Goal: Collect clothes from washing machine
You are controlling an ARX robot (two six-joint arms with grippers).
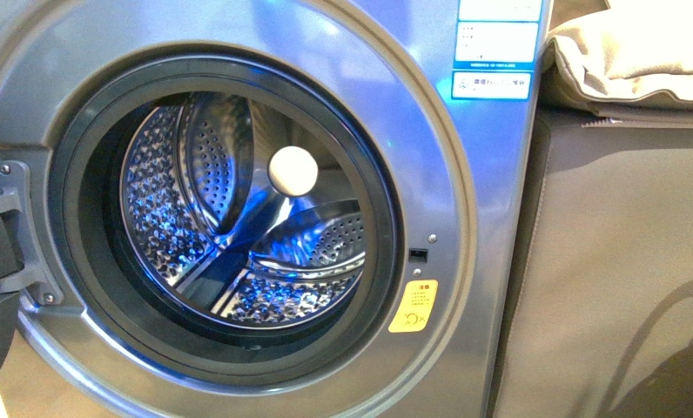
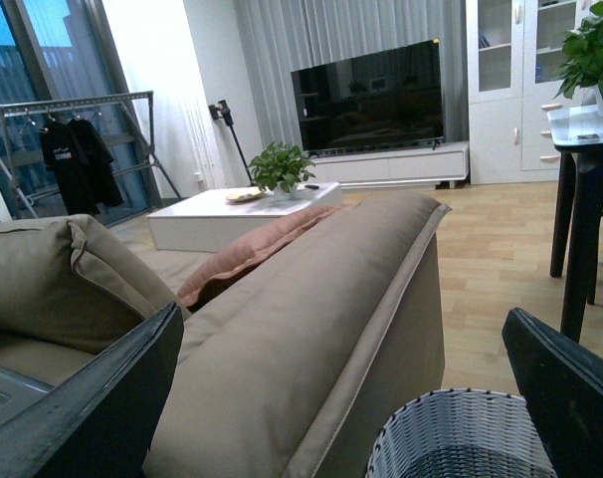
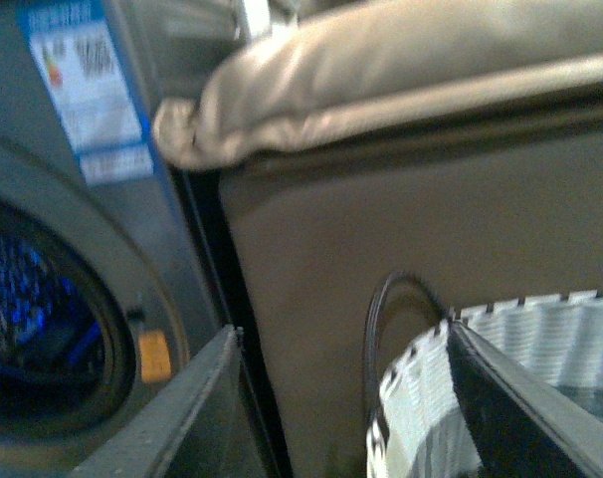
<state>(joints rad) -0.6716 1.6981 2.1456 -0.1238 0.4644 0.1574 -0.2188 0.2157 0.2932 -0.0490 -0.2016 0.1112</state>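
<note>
The grey washing machine (image 1: 469,218) fills the front view with its door swung open at the left. Its perforated steel drum (image 1: 186,218) holds only a white ball (image 1: 292,171). Dark garments show only on a rack in the left wrist view. Neither gripper is in the front view. My left gripper (image 2: 343,329) is open and empty, hanging over the sofa arm and the woven basket (image 2: 451,438). My right gripper (image 3: 341,334) is open and empty between the machine's front (image 3: 73,299) and the basket (image 3: 510,339). The right wrist view is blurred.
The tan sofa (image 1: 622,261) stands right against the machine's right side, with a cushion (image 1: 639,52) on top. The door hinge (image 1: 12,226) juts out at the left. The left wrist view shows a coffee table (image 2: 232,209), a TV (image 2: 371,95) and a dark table leg (image 2: 580,239).
</note>
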